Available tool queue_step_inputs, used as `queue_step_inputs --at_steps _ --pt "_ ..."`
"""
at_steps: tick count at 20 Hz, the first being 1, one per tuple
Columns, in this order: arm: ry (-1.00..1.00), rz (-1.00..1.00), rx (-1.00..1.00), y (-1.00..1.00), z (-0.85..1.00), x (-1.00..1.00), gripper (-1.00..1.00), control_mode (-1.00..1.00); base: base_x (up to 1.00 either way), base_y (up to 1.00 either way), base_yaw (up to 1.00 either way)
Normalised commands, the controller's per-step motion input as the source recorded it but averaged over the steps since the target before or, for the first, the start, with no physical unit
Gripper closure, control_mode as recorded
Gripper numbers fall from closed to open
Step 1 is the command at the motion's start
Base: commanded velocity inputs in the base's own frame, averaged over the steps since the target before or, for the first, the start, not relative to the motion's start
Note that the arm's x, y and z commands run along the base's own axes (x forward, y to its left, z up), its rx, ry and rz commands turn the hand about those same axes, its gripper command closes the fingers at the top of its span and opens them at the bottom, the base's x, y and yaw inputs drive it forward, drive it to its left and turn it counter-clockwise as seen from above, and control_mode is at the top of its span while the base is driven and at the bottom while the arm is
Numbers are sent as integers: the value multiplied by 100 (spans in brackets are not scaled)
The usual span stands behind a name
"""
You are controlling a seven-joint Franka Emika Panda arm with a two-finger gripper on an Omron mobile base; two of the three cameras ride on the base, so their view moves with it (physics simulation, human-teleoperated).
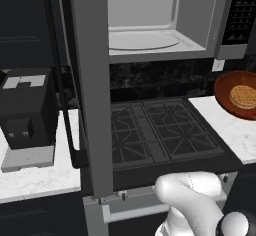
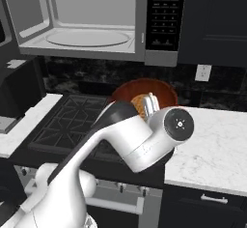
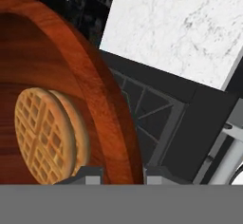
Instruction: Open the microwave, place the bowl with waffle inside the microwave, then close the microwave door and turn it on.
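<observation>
The microwave (image 1: 150, 35) (image 2: 91, 24) hangs above the stove with its light grey inside and turntable exposed. The microwave door (image 1: 90, 85) is swung wide open to the left and seen edge-on, with its black bar handle (image 1: 65, 110) beside it. The bowl with waffle (image 1: 235, 95) (image 2: 161, 94) (image 3: 102, 95) is tilted steeply over the stove's right side, the waffle (image 3: 45, 137) resting against its inside. My gripper (image 3: 123, 173) (image 2: 149, 105) is shut on the bowl's rim, one fingertip on each side of it.
A black coffee machine (image 1: 27, 107) stands on the left counter. The gas stove (image 1: 155, 130) (image 2: 72, 121) lies under the microwave. A white marble counter (image 2: 217, 145) (image 1: 235, 130) runs to the right, with a wall outlet (image 2: 202, 72) behind it. The button panel (image 2: 164, 14) is right of the cavity.
</observation>
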Motion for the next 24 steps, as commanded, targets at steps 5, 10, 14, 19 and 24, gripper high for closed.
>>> queue_step_inputs --at_steps 5,10,14,19,24 --pt "0 6 0 96 35 0 100 -100 0 0 0" --pt "0 15 0 100 36 0 100 -100 0 0 0" --pt "0 15 0 99 37 0 100 -100 0 0 0" --pt "-2 13 0 81 31 0 100 -100 0 0 0" --pt "-3 9 0 71 35 9 100 -100 0 0 0"
